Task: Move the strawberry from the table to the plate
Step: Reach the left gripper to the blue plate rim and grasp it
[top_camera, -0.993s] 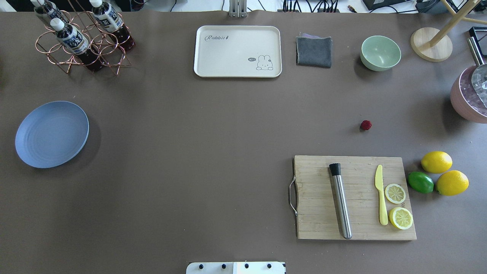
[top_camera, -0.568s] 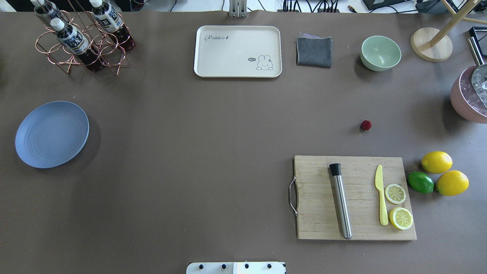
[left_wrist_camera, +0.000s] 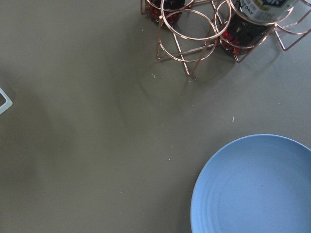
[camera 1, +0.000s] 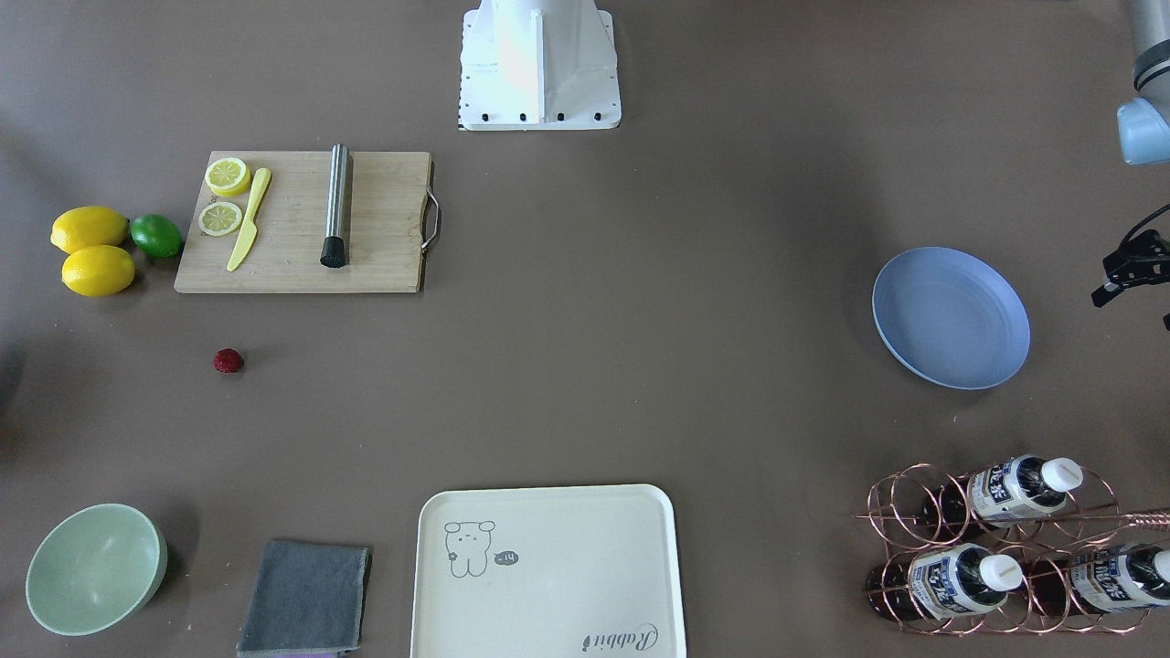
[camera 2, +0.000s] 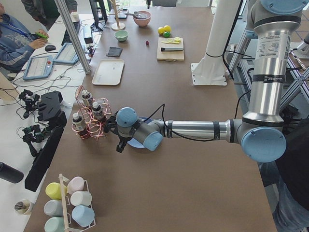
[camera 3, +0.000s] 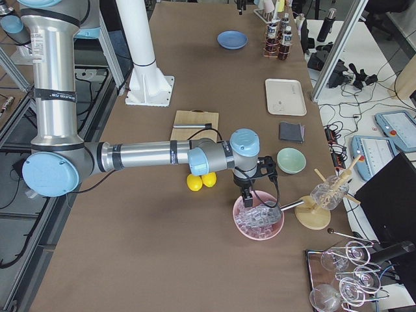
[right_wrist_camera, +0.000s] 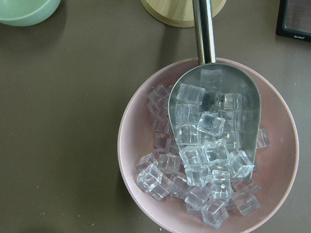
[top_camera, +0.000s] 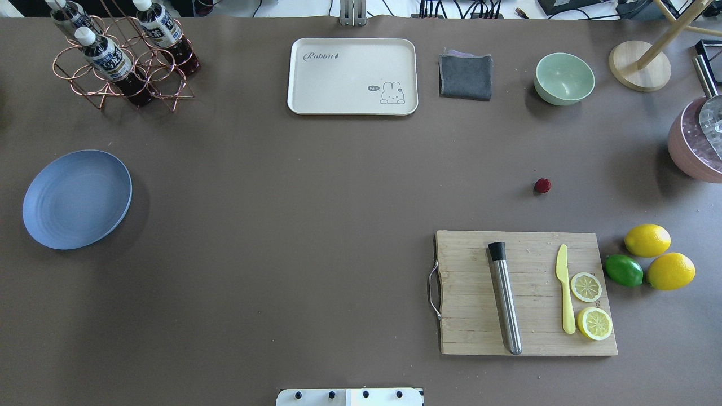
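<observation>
The strawberry (top_camera: 542, 185) (camera 1: 228, 361) is a tiny dark red berry lying alone on the brown table (top_camera: 316, 225), just beyond the cutting board. Far across the table, the pale blue plate (top_camera: 77, 198) (camera 1: 951, 317) (left_wrist_camera: 257, 189) has nothing on it. In the exterior left view my left gripper (camera 2: 119, 146) hangs over the table beside the plate and the bottle rack. My right gripper (camera 3: 249, 197) hovers over the pink bowl of ice in the exterior right view. Both grippers are open. Neither wrist view shows fingers.
A wooden cutting board (top_camera: 527, 293) carries a metal muddler, a yellow knife and lemon slices. Beside it lie two lemons (top_camera: 647, 239) and a lime. A cream tray (top_camera: 352, 76), grey cloth (top_camera: 465, 76), green bowl (top_camera: 564, 78), pink ice bowl (right_wrist_camera: 209, 145) and bottle rack (top_camera: 121, 56) line the edges.
</observation>
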### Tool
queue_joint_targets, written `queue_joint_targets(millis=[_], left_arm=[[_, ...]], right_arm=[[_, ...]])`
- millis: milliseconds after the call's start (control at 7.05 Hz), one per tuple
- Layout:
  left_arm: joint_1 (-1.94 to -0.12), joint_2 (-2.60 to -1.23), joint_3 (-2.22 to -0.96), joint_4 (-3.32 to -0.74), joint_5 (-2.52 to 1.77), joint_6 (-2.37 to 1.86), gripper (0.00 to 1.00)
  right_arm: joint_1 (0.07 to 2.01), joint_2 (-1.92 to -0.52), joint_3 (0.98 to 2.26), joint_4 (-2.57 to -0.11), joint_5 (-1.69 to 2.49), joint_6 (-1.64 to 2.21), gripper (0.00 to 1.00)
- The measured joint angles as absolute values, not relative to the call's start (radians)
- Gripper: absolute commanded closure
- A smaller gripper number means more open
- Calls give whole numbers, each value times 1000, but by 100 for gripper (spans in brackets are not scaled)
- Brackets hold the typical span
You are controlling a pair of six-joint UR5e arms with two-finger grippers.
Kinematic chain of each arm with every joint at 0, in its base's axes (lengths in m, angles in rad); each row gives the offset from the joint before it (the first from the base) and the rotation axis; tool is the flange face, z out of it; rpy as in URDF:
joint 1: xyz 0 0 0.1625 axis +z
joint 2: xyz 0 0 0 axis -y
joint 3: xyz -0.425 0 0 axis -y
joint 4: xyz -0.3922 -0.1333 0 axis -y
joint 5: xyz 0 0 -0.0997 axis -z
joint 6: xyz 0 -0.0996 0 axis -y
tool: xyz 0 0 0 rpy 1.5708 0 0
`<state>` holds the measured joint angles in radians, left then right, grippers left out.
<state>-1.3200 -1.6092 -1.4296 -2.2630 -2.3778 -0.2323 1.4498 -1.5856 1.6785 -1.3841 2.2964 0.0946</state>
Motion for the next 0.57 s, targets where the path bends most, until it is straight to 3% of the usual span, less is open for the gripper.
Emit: queue_joint_targets(millis=[284, 426, 568], left_arm=[[-1204, -1620, -1317, -2463, -2310, -360, 3], [-1165, -1622, -1289, -2517, -2295, -405, 16], [-1149, -1622, -1274, -2544, -2293, -424, 38]], right_arm=[[1446, -1590, 1679, -1377, 2296, 102, 0], [1445, -1592, 1680, -1376, 2297, 103, 0], [1445, -1594, 1680, -1376, 2297, 103, 0]])
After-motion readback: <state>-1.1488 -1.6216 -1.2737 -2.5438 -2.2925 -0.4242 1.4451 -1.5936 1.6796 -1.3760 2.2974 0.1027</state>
